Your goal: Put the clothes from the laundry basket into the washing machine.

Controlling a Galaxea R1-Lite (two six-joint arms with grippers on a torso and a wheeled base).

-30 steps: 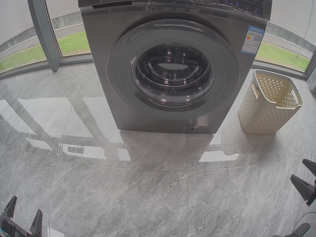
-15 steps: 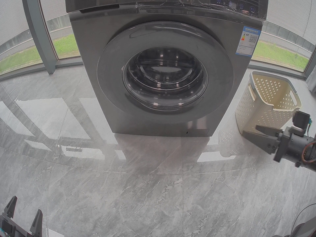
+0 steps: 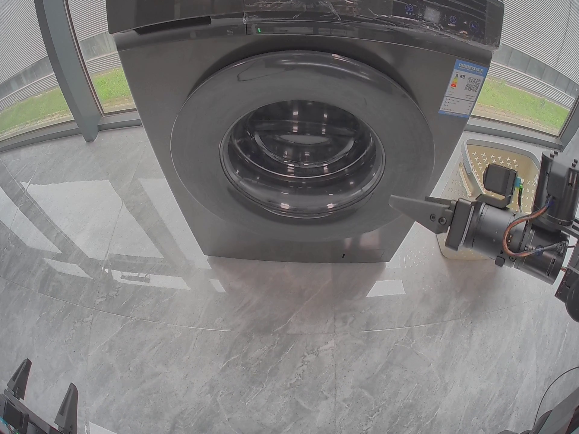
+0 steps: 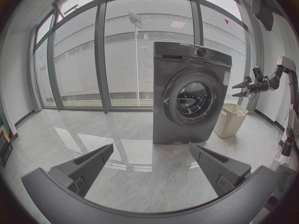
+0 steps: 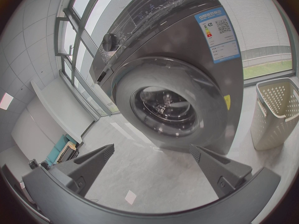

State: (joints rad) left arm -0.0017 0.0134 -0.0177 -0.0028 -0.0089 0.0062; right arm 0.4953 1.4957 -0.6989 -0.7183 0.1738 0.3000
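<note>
The grey washing machine (image 3: 301, 122) stands ahead with its round glass door (image 3: 301, 155) closed. A cream perforated laundry basket (image 3: 482, 155) sits on the floor to its right, partly hidden behind my right arm; the inner walls I can see are bare. My right gripper (image 3: 416, 209) is open in the air beside the door's right edge, holding nothing. From the right wrist view its fingers (image 5: 93, 159) frame the door (image 5: 168, 106), with the basket (image 5: 277, 112) off to one side. My left gripper (image 3: 47, 387) is low at the near left, open and empty.
Glossy grey floor tiles (image 3: 271, 345) stretch in front of the machine. Tall windows with dark frames (image 3: 66, 79) run behind it. The left wrist view takes in the machine (image 4: 190, 94), the basket (image 4: 230, 120) and the far-off right gripper (image 4: 238, 90).
The head camera has moved closer to the machine. My right arm has moved forward and swung left across the basket toward the door's right edge. The left gripper is unchanged.
</note>
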